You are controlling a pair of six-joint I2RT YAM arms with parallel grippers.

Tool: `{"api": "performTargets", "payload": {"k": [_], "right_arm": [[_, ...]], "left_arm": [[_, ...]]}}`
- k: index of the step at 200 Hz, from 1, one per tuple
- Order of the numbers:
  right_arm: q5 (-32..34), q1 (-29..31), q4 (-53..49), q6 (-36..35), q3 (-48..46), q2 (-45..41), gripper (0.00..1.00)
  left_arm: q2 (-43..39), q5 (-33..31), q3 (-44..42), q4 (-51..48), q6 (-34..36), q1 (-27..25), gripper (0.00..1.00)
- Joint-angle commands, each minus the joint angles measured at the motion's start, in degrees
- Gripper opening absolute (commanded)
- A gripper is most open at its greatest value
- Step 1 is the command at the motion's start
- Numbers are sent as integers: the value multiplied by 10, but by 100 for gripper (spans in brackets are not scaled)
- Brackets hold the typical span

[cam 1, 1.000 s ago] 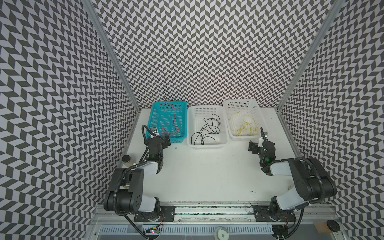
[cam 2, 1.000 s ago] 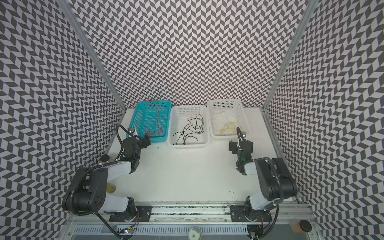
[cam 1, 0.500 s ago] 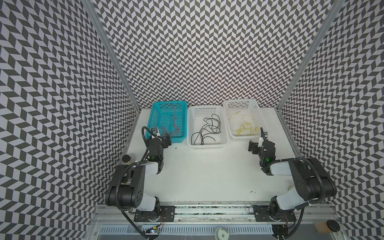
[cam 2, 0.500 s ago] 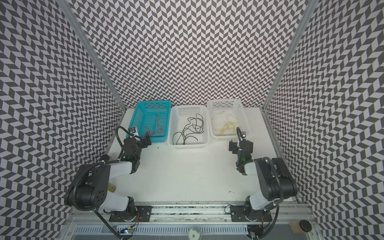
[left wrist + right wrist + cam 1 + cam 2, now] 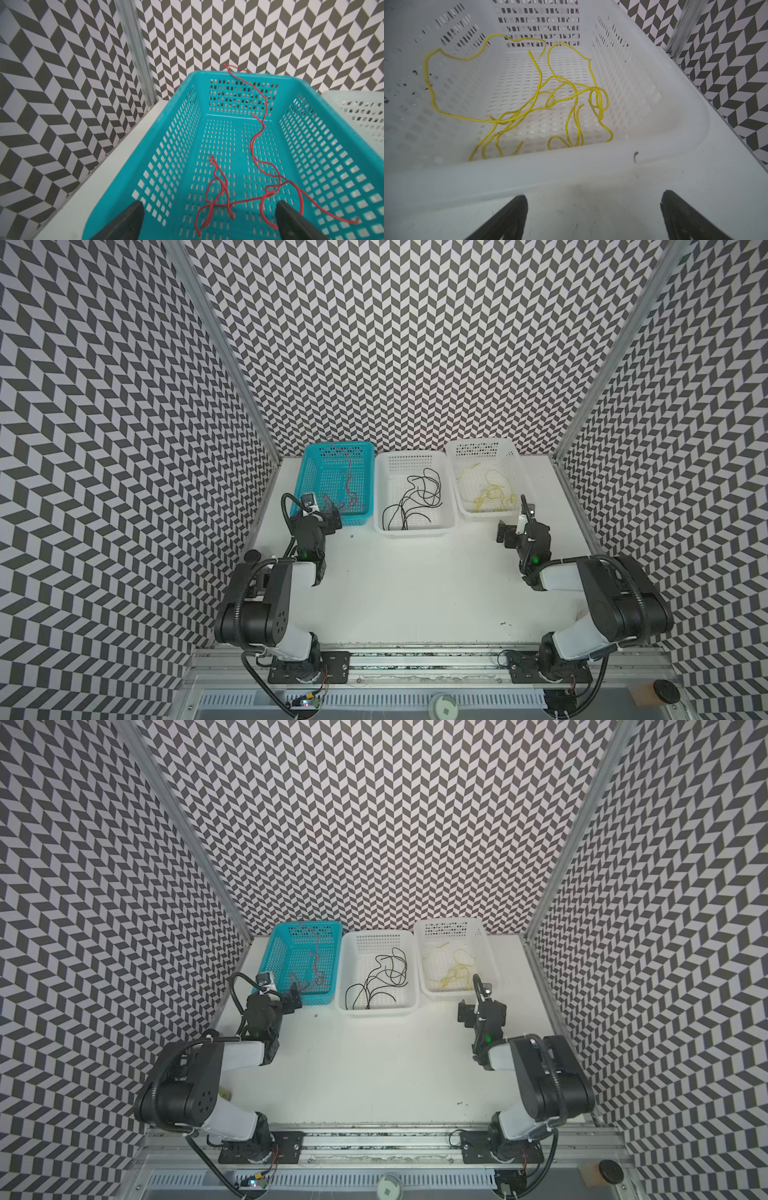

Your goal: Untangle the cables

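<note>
teal basket [image 5: 362, 472]: sitting far left on table [image 5: 415, 585]
mid white basket [image 5: 411, 532]: sitting just right of teal one
rt white basket [image 5: 482, 449]: sitting further right, slightly farther back
walls [image 5: 395, 344]: b/w chevron, enclosing 3 sides

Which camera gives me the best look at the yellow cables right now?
The right wrist view: the yellow cables fill the frame, individual loops and crossings clear inside the white basket. Both top views show them only as a small, faint bundle. The left wrist view misses them.
</note>
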Motion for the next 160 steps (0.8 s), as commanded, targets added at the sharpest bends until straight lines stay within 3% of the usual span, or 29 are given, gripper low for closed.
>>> {"api": "performTargets", "payload": {"k": [1, 12, 27, 160], "right_arm": [[-2, 0, 36, -11, -1, 4, 100], [-2, 0, 36, -11, -1, 4, 100], [-2, -1, 36, -11, -1, 4, 100], [-2, 0, 35, -11, 0, 4, 100]], "left_arm": [[12, 10, -11, -55, -4, 6, 100], [22, 10, -18, -21, -3, 5, 100], [13, 10, -9, -58, -6, 5, 100], [16, 11, -12, -42, -4, 6, 100]]}}
